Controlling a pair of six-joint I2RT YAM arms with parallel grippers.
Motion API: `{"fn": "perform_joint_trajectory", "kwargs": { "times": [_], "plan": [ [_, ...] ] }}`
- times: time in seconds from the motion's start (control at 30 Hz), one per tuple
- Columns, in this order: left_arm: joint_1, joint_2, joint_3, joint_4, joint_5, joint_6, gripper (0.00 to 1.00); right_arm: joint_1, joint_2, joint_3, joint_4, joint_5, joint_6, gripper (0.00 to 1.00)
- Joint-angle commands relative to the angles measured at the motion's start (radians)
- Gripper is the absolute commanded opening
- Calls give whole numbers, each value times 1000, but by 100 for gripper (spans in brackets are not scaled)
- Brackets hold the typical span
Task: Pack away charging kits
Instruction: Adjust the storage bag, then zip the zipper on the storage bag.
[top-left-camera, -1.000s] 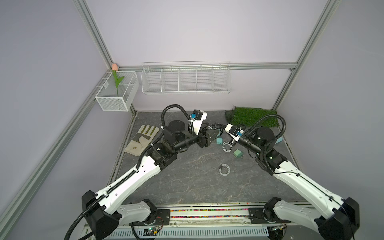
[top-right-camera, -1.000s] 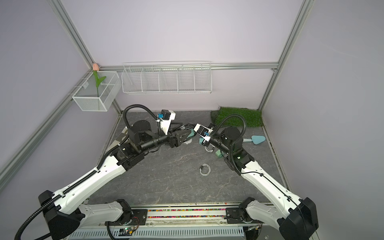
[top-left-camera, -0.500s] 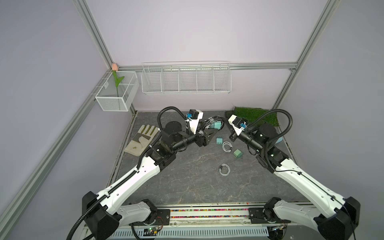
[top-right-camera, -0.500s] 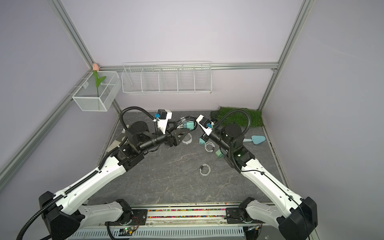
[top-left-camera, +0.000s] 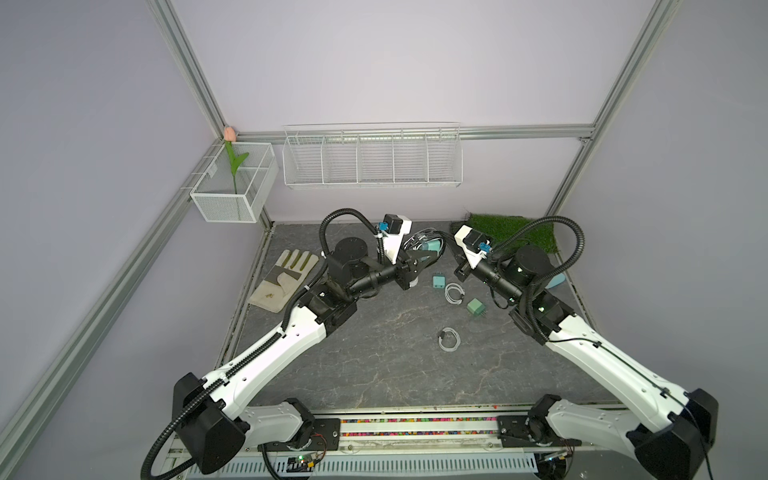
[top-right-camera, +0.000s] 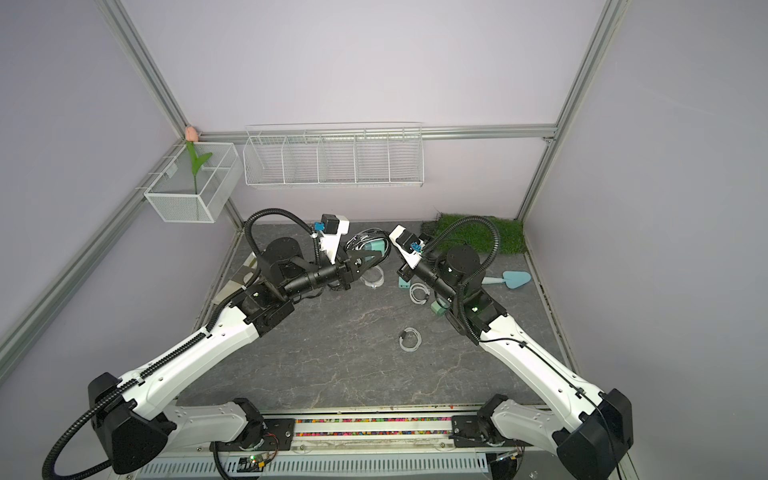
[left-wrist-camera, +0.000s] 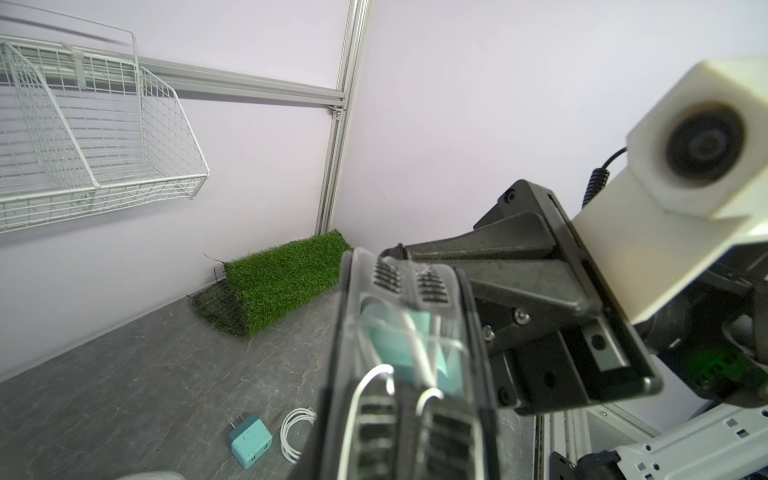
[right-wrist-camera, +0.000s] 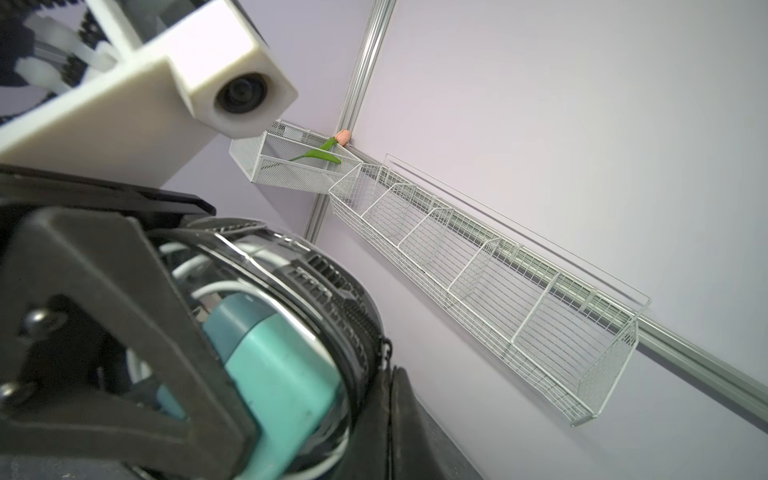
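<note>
The left gripper (top-right-camera: 371, 254) is squeezed onto a black-rimmed clear case (left-wrist-camera: 409, 328) and holds it up in the air near the grass mat (top-left-camera: 515, 232) — a teal plug (right-wrist-camera: 282, 353) and a white cable (right-wrist-camera: 216, 286) sit inside. The right gripper (left-wrist-camera: 397, 251) is pinched tight, its tip right at the case's rim. A loose teal plug (top-left-camera: 437, 281) and a coiled cable (top-left-camera: 455, 293) lie on the table (top-left-camera: 374, 357) — near the mat too.

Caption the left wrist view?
Clear case with teal adapter and white cable inside, edge-on; shut right gripper at its rim.
</note>
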Motion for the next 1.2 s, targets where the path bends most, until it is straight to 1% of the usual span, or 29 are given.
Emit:
{"fn": "perform_joint_trajectory", "kwargs": {
  "times": [0.0, 0.1, 0.23, 0.3, 0.4, 0.53, 0.67, 0.8, 0.93, 1.1, 1.17],
  "plan": [
    [-3, -12, 46, -49, 29, 11, 0, -10, 38, 3, 25, 22, -118, 6],
    [0, -18, 63, -172, 34, 26, 0, -51, 58, 29, -42, -28, -213, 6],
    [0, -21, 87, -341, 48, 46, 0, -68, 42, 26, -103, -58, -322, 6],
    [0, -14, 103, -420, 76, 58, 0, -73, 29, 24, -135, -86, -369, 6],
    [0, -4, 106, -491, 107, 64, 0, -80, 20, 31, -185, -138, -427, 6],
    [0, 18, 104, -558, 149, 73, 0, -85, 22, 46, -241, -155, -493, 6],
    [0, 63, 120, -621, 171, 87, 0, -89, 31, 73, -283, -154, -505, 6],
    [-8, 118, 143, -678, 254, 131, 0, -95, 27, 81, -275, -153, -499, 6],
    [-40, 126, 148, -689, 241, 149, 0, -96, 55, 125, -321, -166, -489, 6],
    [-53, 139, 158, -712, 249, 165, 0, -93, 54, 113, -295, -202, -481, 6],
    [-56, 156, 162, -720, 251, 168, 0, -94, 50, 120, -293, -236, -470, 6]
  ]
}}
